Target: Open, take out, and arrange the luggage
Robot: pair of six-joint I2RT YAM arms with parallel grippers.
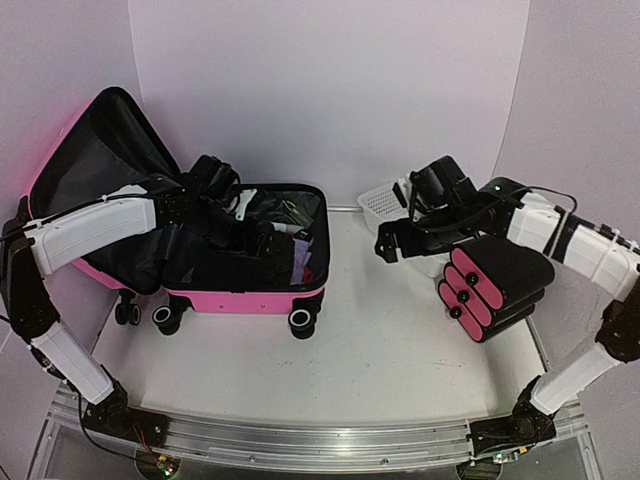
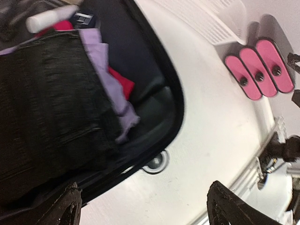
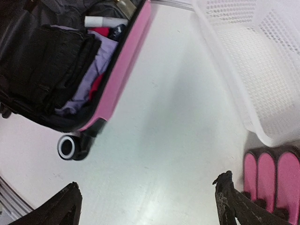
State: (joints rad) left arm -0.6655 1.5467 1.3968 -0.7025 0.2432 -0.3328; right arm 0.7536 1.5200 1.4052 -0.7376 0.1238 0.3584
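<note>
Both grippers gape empty. Over folded black clothes [image 2: 47, 108] in the bright-pink hard-shell suitcase [image 1: 245, 298], lying open on the left, hovers the left gripper [image 2: 145, 206]; the right gripper [image 3: 150, 206] hangs well apart. Unpacking, I'd say: next, lower and pinch fabric.

worktop [image 1: 380, 350], layout as found. the luggage [image 1: 250, 298] lies open on the left half, toward the rear edge, wheels toward the near edge. its lid [image 1: 95, 160] is thrown back and leans toward the rear-left corner. folded clothes [image 3: 51, 65] lie in the open shell, a tube [image 3: 105, 21] beside them. a basket [image 1: 378, 205] sits at the rear edge, right of the luggage and apart from it. a stack of cases [image 1: 500, 275] lies by the right edge, just in front of the basket; contact cannot be told. the left gripper [image 2: 145, 185] hangs over the shell's right end. the right gripper [image 3: 149, 180] hangs over bare worktop between luggage and stack.
</note>
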